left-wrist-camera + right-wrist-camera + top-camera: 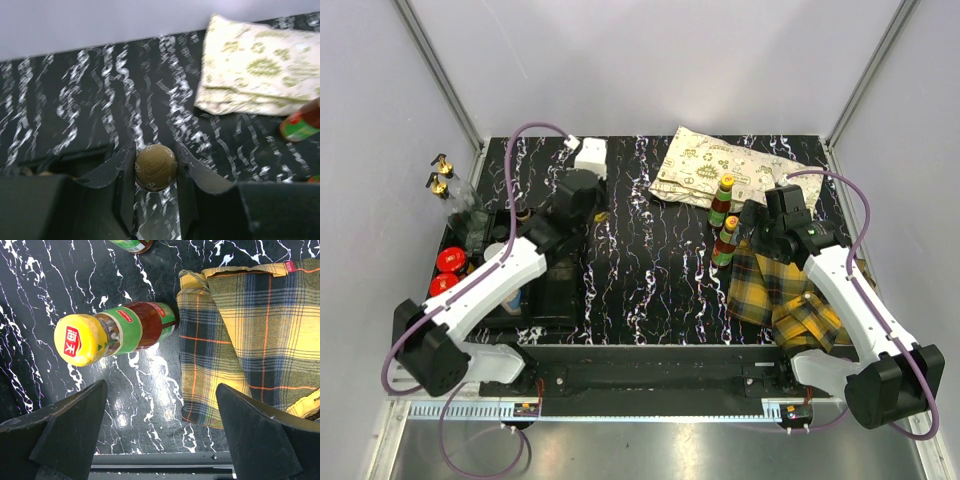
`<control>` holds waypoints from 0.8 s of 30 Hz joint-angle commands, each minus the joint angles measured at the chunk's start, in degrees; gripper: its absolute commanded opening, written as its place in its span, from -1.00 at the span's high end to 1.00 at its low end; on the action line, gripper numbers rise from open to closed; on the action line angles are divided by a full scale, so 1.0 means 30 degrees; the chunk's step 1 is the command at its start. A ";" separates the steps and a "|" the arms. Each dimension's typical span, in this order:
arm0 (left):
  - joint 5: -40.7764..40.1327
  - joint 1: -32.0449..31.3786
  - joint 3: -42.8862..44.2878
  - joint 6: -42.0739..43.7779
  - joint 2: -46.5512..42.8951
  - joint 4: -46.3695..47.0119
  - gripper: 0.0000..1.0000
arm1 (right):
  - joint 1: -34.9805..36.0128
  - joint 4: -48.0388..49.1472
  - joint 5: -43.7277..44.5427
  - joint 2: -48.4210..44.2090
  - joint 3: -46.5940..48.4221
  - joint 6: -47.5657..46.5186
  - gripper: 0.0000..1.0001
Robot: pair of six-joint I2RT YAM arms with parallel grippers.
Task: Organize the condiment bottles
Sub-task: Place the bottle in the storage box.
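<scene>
My left gripper (156, 162) is shut on a small round gold thing, one finger on each side of it. In the top view this gripper (576, 200) hangs over the far end of the black compartment tray (548, 300). My right gripper (161, 386) is open and holds nothing, just on the near side of a yellow-capped, green-labelled sauce bottle (120, 335). That bottle (726, 240) and a second one like it (722, 200) stand right of centre. Two gold-capped clear bottles (445, 187) and two red-lidded jars (448, 272) stand at the left.
A yellow plaid cloth (788, 292) lies crumpled under the right arm, its edge beside the sauce bottle (235, 330). A cream patterned cloth (720, 168) lies at the back right. Grey walls close in the table on three sides.
</scene>
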 commanded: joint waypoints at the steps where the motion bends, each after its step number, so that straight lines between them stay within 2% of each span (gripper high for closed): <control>1: -0.3945 0.0069 -0.1690 -0.0719 -0.2590 0.1161 1.00 | -0.0181 0.0465 -0.0126 0.0009 0.0226 -0.0053 -1.00; 4: -0.4771 0.0478 -0.2951 -0.1069 -0.3675 0.1630 1.00 | -0.0181 0.0466 -0.0127 0.0067 0.0255 -0.0140 -0.99; 8: -0.4365 0.1649 -0.3859 -0.2357 -0.4379 0.1162 1.00 | -0.0181 0.0466 -0.0126 0.0097 0.0314 -0.0170 -0.99; 19: -0.4626 0.3086 -0.4739 -0.4174 -0.3649 0.0547 1.00 | -0.0181 0.0495 -0.0302 -0.0166 0.0226 0.0064 -1.00; 24: -0.4512 0.3262 -0.5998 -0.4908 -0.3648 0.1365 1.00 | -0.0181 0.0495 -0.0302 -0.0225 0.0255 0.0094 -0.99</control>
